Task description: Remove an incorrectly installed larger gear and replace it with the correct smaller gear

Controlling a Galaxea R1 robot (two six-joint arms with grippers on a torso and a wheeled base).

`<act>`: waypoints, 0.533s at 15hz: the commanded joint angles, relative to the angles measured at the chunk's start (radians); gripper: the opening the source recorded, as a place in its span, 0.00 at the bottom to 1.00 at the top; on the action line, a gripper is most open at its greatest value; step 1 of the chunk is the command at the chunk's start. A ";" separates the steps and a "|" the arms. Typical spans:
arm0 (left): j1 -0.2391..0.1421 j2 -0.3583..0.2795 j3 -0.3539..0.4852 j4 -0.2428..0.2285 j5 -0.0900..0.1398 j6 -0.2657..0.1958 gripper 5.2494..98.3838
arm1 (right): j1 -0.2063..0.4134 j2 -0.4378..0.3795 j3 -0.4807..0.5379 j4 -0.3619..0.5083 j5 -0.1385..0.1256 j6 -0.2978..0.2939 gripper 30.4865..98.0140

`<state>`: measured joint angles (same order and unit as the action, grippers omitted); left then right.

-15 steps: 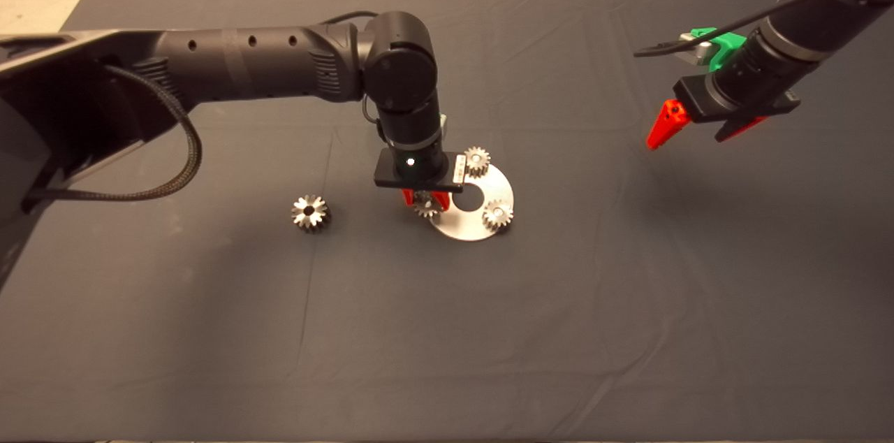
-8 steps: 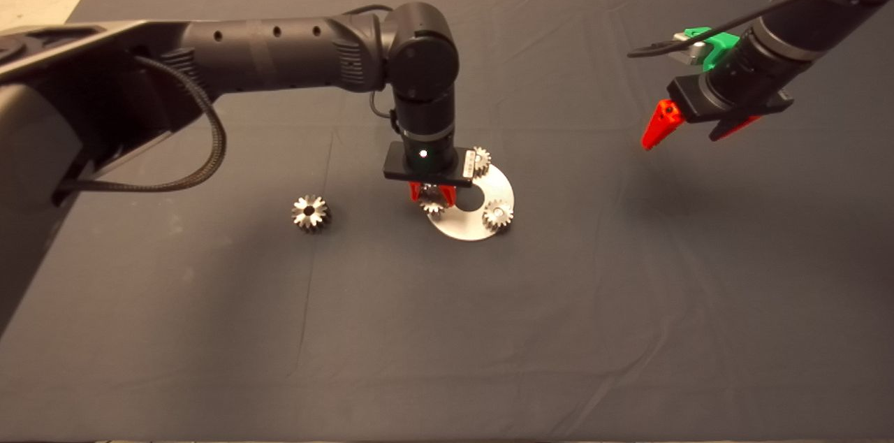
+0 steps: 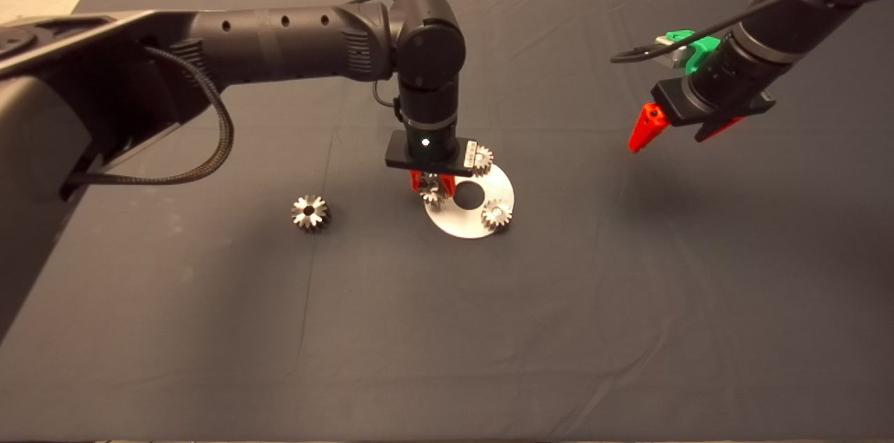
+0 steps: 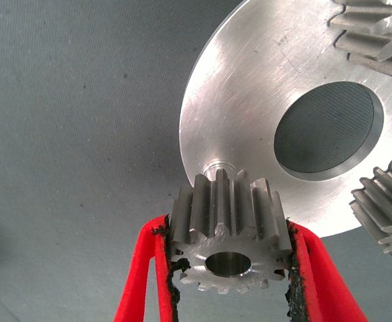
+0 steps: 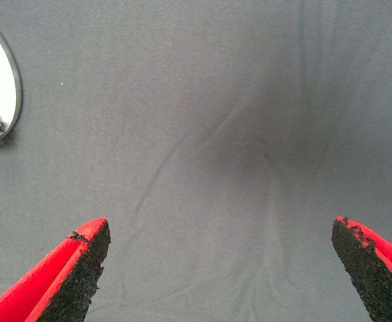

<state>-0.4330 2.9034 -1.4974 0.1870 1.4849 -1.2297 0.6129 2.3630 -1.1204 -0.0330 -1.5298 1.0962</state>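
Left hand clamps the smaller gear just above the bare peg at the plate rim, presumably lining bore over peg. Two matching gears crowd the plate; larger gear lies on the counter well clear of the plate. Right hand hovers spread wide, away from the plate.

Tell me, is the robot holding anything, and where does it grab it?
Yes. The left gripper holds the smaller gear by its toothed sides, above the round metal plate. The right gripper is open and holds nothing.
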 commanded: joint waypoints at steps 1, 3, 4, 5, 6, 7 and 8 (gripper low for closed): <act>-0.018 0.000 -0.003 0.015 -0.011 0.024 0.22 | 0.016 0.014 -0.022 -0.013 -0.128 -0.006 0.85; -0.014 0.002 -0.001 0.015 -0.011 0.027 0.22 | 0.018 0.020 -0.026 -0.016 -0.128 -0.006 0.85; -0.013 0.000 -0.003 0.015 -0.011 0.027 0.21 | 0.018 0.022 -0.027 -0.016 -0.128 -0.006 0.85; -0.013 0.001 0.000 0.015 -0.011 0.027 0.21 | 0.018 0.029 -0.028 -0.016 -0.128 -0.006 0.85; -0.013 0.002 0.002 0.015 -0.011 0.027 0.20 | 0.018 0.034 -0.028 -0.015 -0.128 -0.006 0.85; -0.012 0.003 0.000 0.015 -0.009 0.029 0.20 | 0.018 0.043 -0.028 -0.015 -0.128 -0.006 0.85; -0.010 0.003 -0.001 0.015 -0.009 0.033 0.20 | 0.018 0.049 -0.030 -0.015 -0.128 -0.004 0.85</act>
<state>-0.4328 2.9034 -1.4970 0.1874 1.4839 -1.2086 0.6128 2.3797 -1.1438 -0.0360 -1.5302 1.0962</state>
